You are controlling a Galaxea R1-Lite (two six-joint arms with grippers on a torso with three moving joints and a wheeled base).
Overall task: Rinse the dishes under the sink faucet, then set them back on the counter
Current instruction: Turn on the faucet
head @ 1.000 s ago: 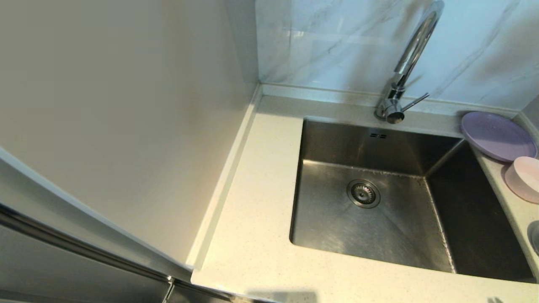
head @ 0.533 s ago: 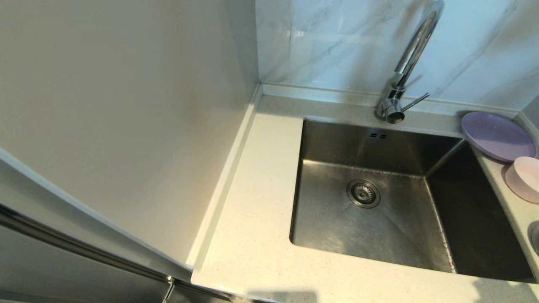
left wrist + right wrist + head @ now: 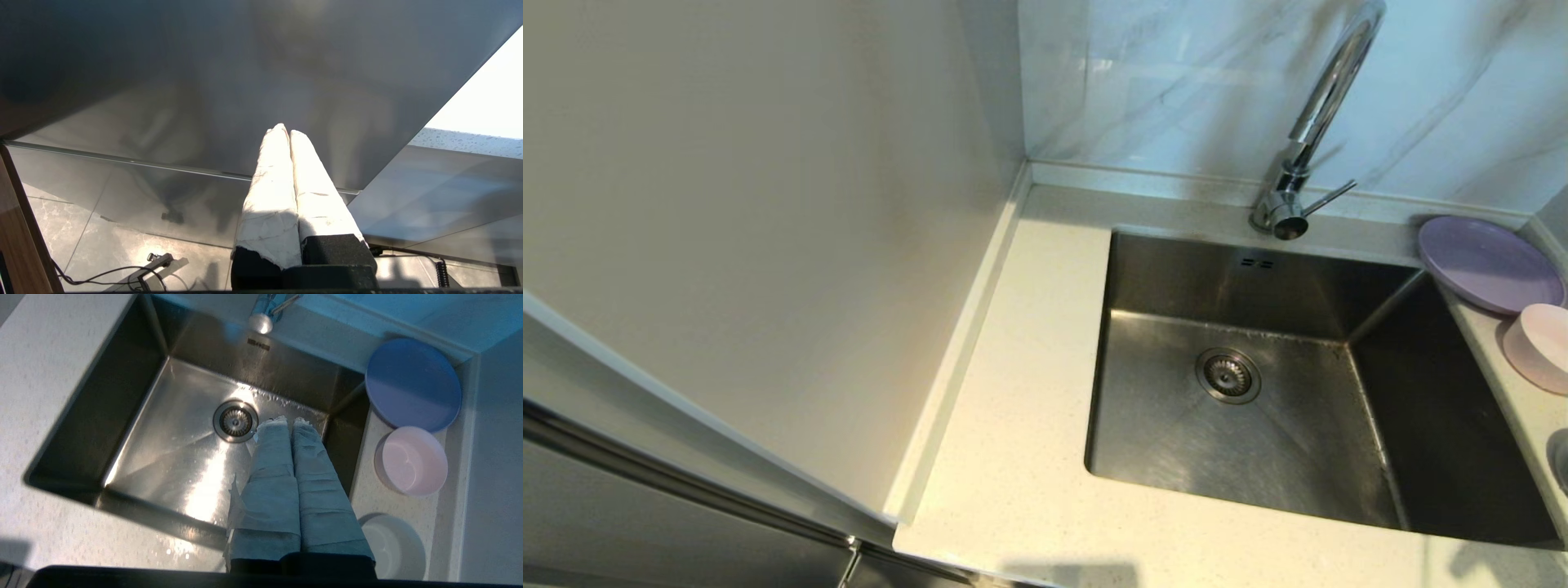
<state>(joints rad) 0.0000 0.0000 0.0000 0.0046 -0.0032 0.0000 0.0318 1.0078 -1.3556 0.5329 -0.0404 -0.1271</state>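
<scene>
A flat, round, matte lilac plate (image 3: 1489, 263) is lying on the cream-white speckled stone table (image 3: 1021, 457) at the far right corner, its edge just overhanging the deep rectangular brushed-steel sink (image 3: 1258, 425). Just nearer is sitting a small pale pink bowl (image 3: 1541, 347), and nearer still a whitish bowl (image 3: 392, 545), all on the narrow strip right of the basin. The sink is showing a round drain strainer (image 3: 1227, 376) and two small overflow slots on its far wall. A tall shiny chrome gooseneck faucet (image 3: 1311, 122) is standing behind it. The right end effector (image 3: 288, 421) is hanging short of the basin, on its near side, pointing downward, its cloth-wrapped fingers pressed together and gripping nothing. The left end effector (image 3: 284, 130) is sitting a little above table level, fingers likewise closed and empty.
</scene>
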